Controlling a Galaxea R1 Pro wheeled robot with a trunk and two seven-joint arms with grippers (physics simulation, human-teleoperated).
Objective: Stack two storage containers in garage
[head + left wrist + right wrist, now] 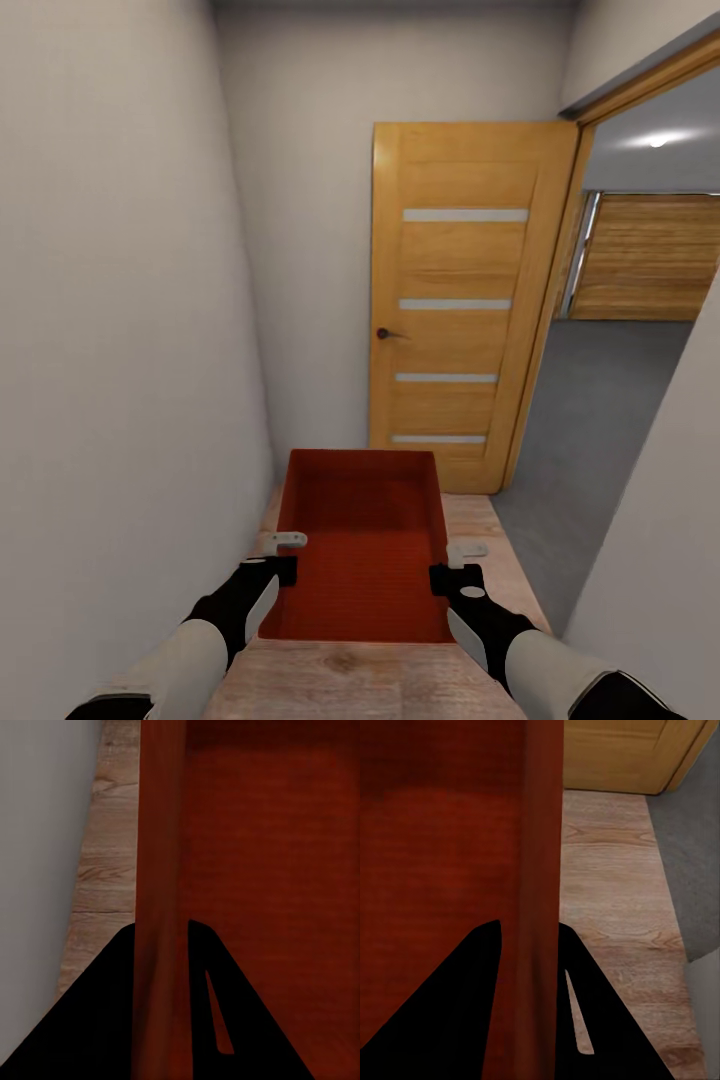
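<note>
I hold one orange-red storage container (362,545) in front of me, open top up, above the light wood plank floor of a narrow hallway. My left gripper (280,571) is shut on its left wall (159,870), one dark finger on each side. On the other side, my right gripper (446,579) is shut on the right wall (540,855) in the same way. Through the doorway at the right lies the garage with its dark grey concrete floor (590,420) and a plank-panelled door (650,258).
A wooden door (460,300) with a dark handle stands open ahead, against the hallway's end wall. A pale wall (120,350) runs close on my left, and another wall edge (660,520) stands at the right beside the doorway.
</note>
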